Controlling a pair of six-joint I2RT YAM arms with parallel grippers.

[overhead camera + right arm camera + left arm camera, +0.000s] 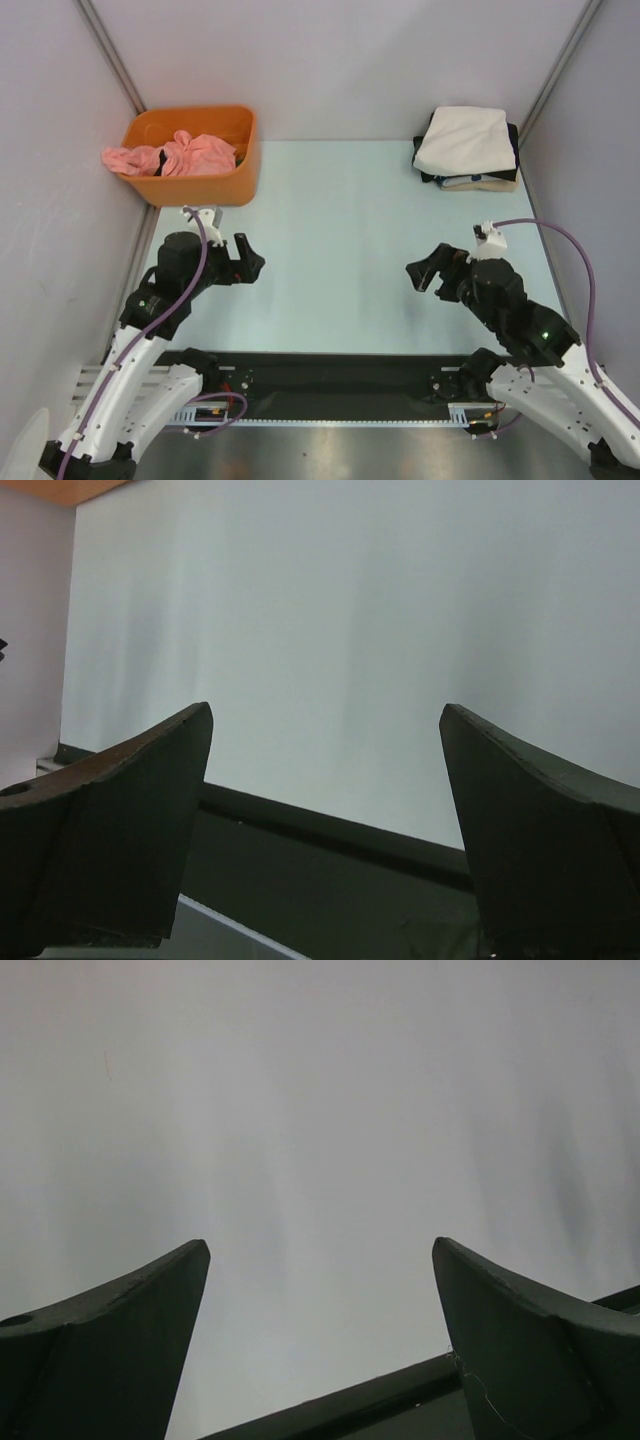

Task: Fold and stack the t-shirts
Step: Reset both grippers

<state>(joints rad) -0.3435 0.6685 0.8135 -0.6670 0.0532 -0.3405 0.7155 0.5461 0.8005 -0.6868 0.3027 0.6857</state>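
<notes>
A folded stack of t-shirts (465,140) lies at the table's back right corner, a cream one on top, with black (422,160) and beige (495,184) layers showing beneath it. A crumpled pink t-shirt (185,155) fills the orange basket (250,160) at the back left and spills over its left rim. My left gripper (249,260) hovers open and empty in front of the basket. My right gripper (425,268) stands open and empty at the right, short of the stack. Both wrist views, left gripper (320,1245) and right gripper (326,710), show pale table and black rail between spread fingers.
Grey walls close in the pale table (340,230) on the left, back and right. A black rail (330,375) runs along the near edge between the arm bases. A corner of the orange basket (60,488) shows in the right wrist view.
</notes>
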